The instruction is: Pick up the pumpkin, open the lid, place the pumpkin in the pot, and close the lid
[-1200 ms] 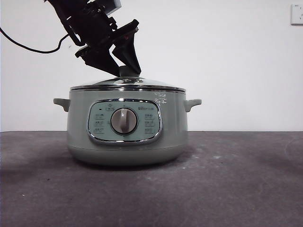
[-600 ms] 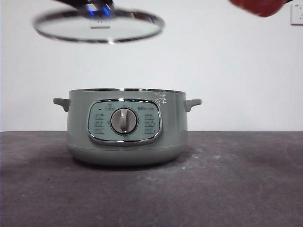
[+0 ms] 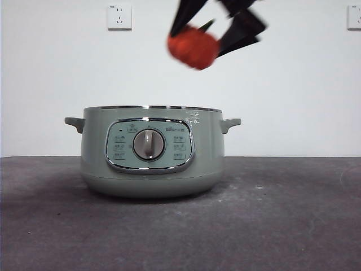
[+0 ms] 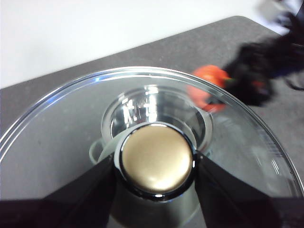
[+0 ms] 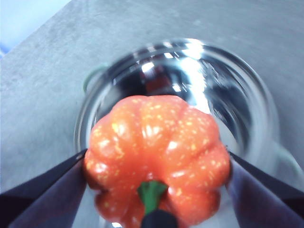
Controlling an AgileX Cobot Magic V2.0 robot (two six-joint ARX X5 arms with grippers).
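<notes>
The pot is seen standing on the desk, toward the middle and a little nearer the left edge, with its mouth uncovered. The lid is held up and clear of the pot by the left claw, jaws closed against the knob, so that the opening is left free; it lies out of the front view. The pumpkin is clamped between the jaws of the right claw, stem up, and hangs above the pot's right half, apart from the rim. In the right wrist view the bright pot interior is seen directly beneath it, so a drop is judged to be next.
</notes>
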